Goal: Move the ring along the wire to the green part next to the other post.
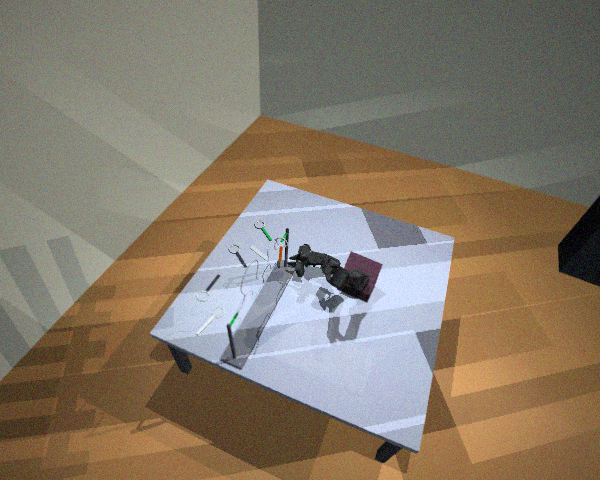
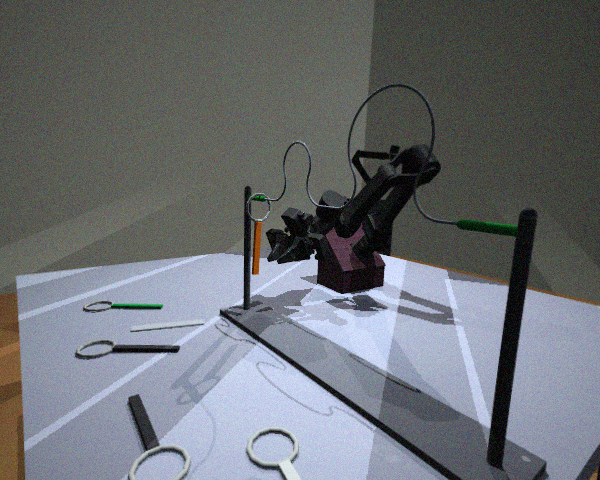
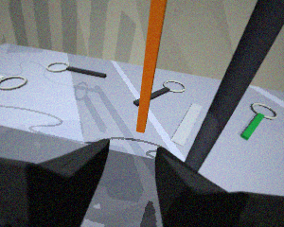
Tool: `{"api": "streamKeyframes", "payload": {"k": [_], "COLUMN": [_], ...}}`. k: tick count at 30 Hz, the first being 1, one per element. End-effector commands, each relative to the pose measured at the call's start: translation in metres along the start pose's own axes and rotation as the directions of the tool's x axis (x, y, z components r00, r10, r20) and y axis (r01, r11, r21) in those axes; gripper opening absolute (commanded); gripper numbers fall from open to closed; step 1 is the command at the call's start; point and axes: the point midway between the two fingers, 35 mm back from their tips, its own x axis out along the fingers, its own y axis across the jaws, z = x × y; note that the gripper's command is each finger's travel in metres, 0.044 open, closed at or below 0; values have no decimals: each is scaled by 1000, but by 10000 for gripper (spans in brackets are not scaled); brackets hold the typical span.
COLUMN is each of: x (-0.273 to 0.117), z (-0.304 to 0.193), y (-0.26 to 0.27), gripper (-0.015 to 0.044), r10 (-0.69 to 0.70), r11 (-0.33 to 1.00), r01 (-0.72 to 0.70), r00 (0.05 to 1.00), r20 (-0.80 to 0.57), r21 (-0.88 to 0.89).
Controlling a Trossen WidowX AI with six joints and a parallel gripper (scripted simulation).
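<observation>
The ring point(image 2: 270, 209) hangs upright on the green part point(image 1: 283, 237) point(image 2: 259, 197) beside the slimmer-looking post point(image 1: 287, 248) point(image 2: 247, 248) point(image 3: 232, 85). Its orange handle point(image 1: 280, 254) point(image 2: 257, 248) point(image 3: 149, 66) points straight down, close to that post. My gripper point(image 1: 290, 261) point(image 2: 270, 246) point(image 3: 133, 149) is open and empty. Its fingertips are apart, a short way back from the handle, with a gap visible in the exterior view. The other green part point(image 1: 234, 318) point(image 2: 486, 227) joins the other post point(image 1: 231, 341) point(image 2: 512, 335). The exact contact inside the ring is too small to tell.
The thin grey wire point(image 2: 433, 124) rises in a small hump and a tall loop between the green parts; the arm is behind it in the exterior view. Loose rings with green point(image 3: 253, 126), black point(image 3: 87, 72) and white handles and a white bar point(image 3: 187, 124) lie on the table.
</observation>
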Motion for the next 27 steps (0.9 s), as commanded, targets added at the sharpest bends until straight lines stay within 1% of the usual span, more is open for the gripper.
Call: {"api": "streamKeyframes", "payload": {"k": [1, 4, 27], "x": [-20, -26, -26], "z": [-2, -3, -3], "y": [0, 0, 0], "gripper": [160, 160, 160], "r10": [-3, -4, -4], "r11": [1000, 1000, 1000], "r01": [3, 4, 4], "r00": [1000, 1000, 1000], "r20": [-1, -1, -1], "r21": [0, 1, 1]}}
